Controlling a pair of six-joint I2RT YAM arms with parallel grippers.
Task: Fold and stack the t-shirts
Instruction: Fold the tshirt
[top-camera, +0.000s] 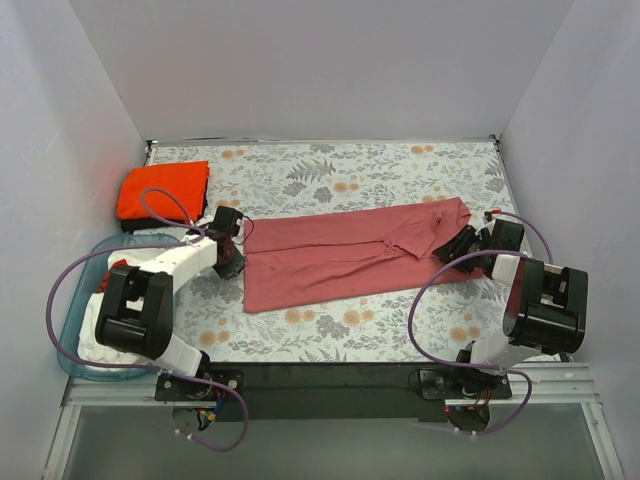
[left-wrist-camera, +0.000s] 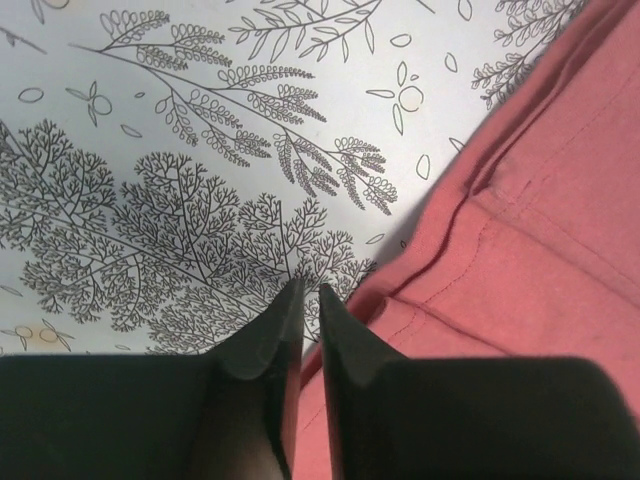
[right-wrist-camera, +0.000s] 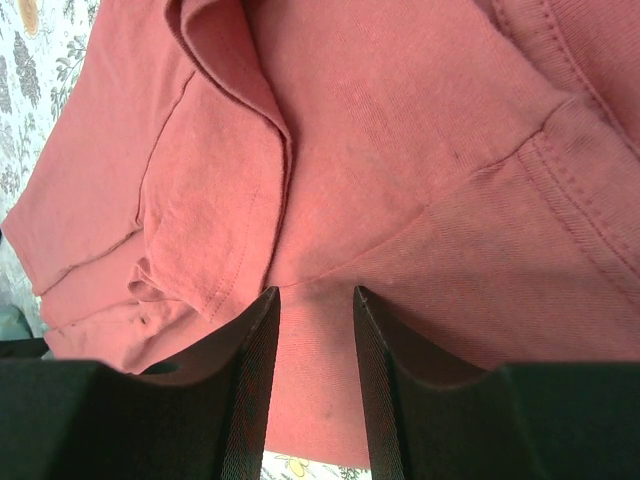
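Top view: rose-red shirt (top-camera: 340, 262) lies as 1 long strip across the surface (top-camera: 400, 165). Left tool (top-camera: 233, 262) is at its left end, right tool (top-camera: 455, 245) at its right end. Orange shirt (top-camera: 163, 188) sits folded in the far-left corner.

Left wrist: tool (left-wrist-camera: 310, 300) is pinched to a narrow slit right at the hem. Can't tell if cloth is caught.

Right wrist: tool (right-wrist-camera: 315, 300) is half open over the shirt beside the sleeve fold, nothing visibly gripped.

Cloth looks soft, light and droopy. You'd want to pinch all layers at the end corners, or it'll likely sag.
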